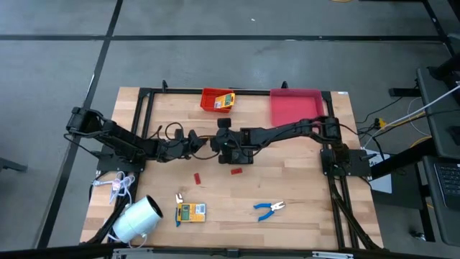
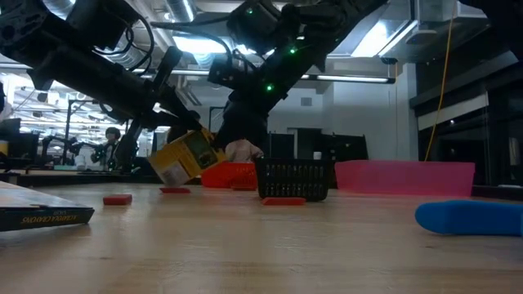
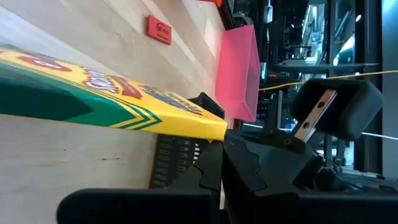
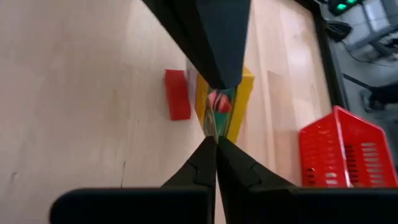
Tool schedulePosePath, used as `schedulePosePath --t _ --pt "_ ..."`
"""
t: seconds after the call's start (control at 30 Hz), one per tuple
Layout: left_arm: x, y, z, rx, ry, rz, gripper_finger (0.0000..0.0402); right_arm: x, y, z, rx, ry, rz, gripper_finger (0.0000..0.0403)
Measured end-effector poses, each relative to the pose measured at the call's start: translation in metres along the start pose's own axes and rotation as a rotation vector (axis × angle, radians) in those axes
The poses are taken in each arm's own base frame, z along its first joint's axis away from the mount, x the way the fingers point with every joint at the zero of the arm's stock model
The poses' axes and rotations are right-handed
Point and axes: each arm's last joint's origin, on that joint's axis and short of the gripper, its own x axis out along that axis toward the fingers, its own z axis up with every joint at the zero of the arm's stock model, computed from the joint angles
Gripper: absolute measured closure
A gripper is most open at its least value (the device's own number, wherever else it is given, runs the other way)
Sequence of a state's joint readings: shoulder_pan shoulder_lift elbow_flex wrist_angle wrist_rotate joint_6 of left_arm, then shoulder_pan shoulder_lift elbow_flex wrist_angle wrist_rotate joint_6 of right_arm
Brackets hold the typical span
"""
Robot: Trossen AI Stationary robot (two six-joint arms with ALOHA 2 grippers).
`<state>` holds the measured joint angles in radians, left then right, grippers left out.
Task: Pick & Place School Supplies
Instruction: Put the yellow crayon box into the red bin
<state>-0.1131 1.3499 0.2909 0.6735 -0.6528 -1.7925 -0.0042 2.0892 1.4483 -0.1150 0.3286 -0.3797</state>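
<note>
Both grippers meet over the table's middle in the high view, my left gripper (image 1: 195,140) and my right gripper (image 1: 219,142). Between them hangs a yellow-and-green printed box (image 2: 184,157), tilted and clear of the wood. A second box (image 1: 191,211) lies flat near the front edge, and a third (image 1: 227,99) sits in the red basket (image 1: 213,101). Blue-handled pliers (image 1: 269,208) lie at front right. Two flat red pieces (image 1: 198,177) (image 1: 236,171) rest on the wood below the grippers. My left gripper is shut on the yellow end corner (image 3: 214,127) of the box, pinched between its two fingers. The box stretches away from the fingertips, lifted clear and tilted. My right gripper pinches the box's thin edge (image 4: 214,124) at the side opposite the left gripper's fingers (image 4: 214,56). The box shows edge-on between the two grippers, off the table.
A black mesh basket (image 1: 241,156) stands just under the right gripper. A pink tray (image 1: 296,106) sits at the far right, a big white roll (image 1: 136,219) at front left and a white cord bundle (image 1: 118,185) beside it. Bare wood lies at front centre.
</note>
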Motion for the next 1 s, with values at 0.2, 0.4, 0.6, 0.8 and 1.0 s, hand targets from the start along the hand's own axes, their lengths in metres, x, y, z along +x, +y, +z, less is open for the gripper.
schedulePosePath --t 0.2,0.4,0.6,0.8,1.0 --pt "0.0 -0.003 0.0 0.018 -0.006 -0.025 0.04 -0.001 0.0 0.002 0.007 0.0 -0.046 0.0399" --pt "-0.002 -0.018 -0.003 0.024 0.041 -0.149 0.0382 -0.005 -0.001 0.008 0.042 -0.019 -0.051 0.0401" --pt "-0.017 -0.037 -0.006 0.066 0.086 -0.271 0.0326 -0.019 -0.008 0.014 0.074 -0.026 -0.063 0.0402" --pt "-0.044 -0.06 -0.001 0.154 0.003 -0.384 0.0303 -0.04 -0.026 0.021 0.104 -0.05 -0.103 0.0402" --pt "-0.076 -0.08 0.01 0.297 -0.163 -0.451 0.0311 -0.059 -0.069 0.018 0.246 -0.098 -0.084 0.0402"
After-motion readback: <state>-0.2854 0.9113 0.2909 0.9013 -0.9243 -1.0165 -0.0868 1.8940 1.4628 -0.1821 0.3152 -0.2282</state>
